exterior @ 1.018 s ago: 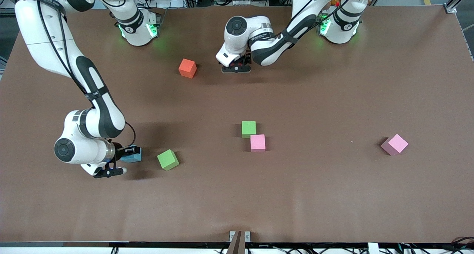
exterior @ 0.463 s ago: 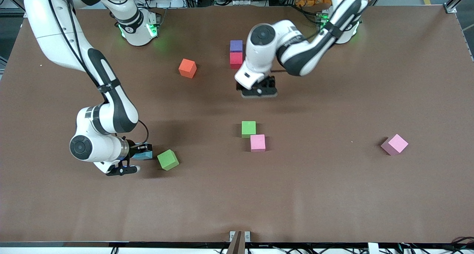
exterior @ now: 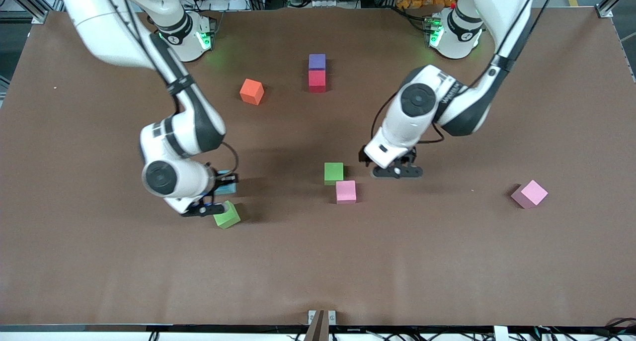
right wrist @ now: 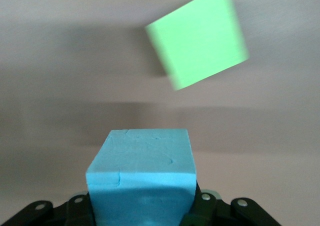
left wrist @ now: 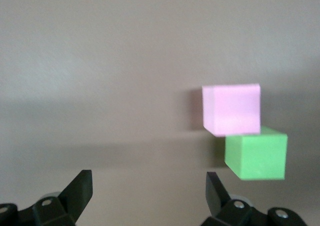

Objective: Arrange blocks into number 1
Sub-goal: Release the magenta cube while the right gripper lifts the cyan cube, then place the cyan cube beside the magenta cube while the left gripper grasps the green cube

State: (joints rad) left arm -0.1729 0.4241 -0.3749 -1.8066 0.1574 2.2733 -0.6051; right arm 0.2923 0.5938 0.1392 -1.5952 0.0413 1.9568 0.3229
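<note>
Blocks for the digit are only partly in line. The purple block [exterior: 317,61] and the red block [exterior: 317,80] sit touching, one directly below the other, in the upper middle of the front view. They read as the top of the stroke of the 1.

The light blue block [exterior: 227,182] is off the table, clamped between the jaws of the right gripper [exterior: 223,188]. It hangs in the lower middle of the frame, over the tilted green block [exterior: 227,215]. The right wrist view shows the blue block [right wrist: 142,171] filling the gap of that gripper [right wrist: 142,208], with the green one [right wrist: 197,36] on the table below. Held this way, it seems bound for the column, probably the spot under the red block.

The second green block [exterior: 333,173] lies square near the centre of the frame, roughly in line with the purple and red pair but well apart from them. A pink cube [exterior: 346,191] touches it at a corner, a little lower in the frame. The left gripper [exterior: 396,171] hovers high just beside this green block, toward the left arm's end of the table, its jaws spread wide and holding nothing. The left wrist view shows the gripper [left wrist: 147,186] with the green block [left wrist: 257,156] and pink cube [left wrist: 231,108] ahead of it. It is likely lining up on the green block, and the touching pink cube could get nudged.

An orange cube [exterior: 251,91] and another pink cube [exterior: 530,194] sit apart on the table [exterior: 447,271].
</note>
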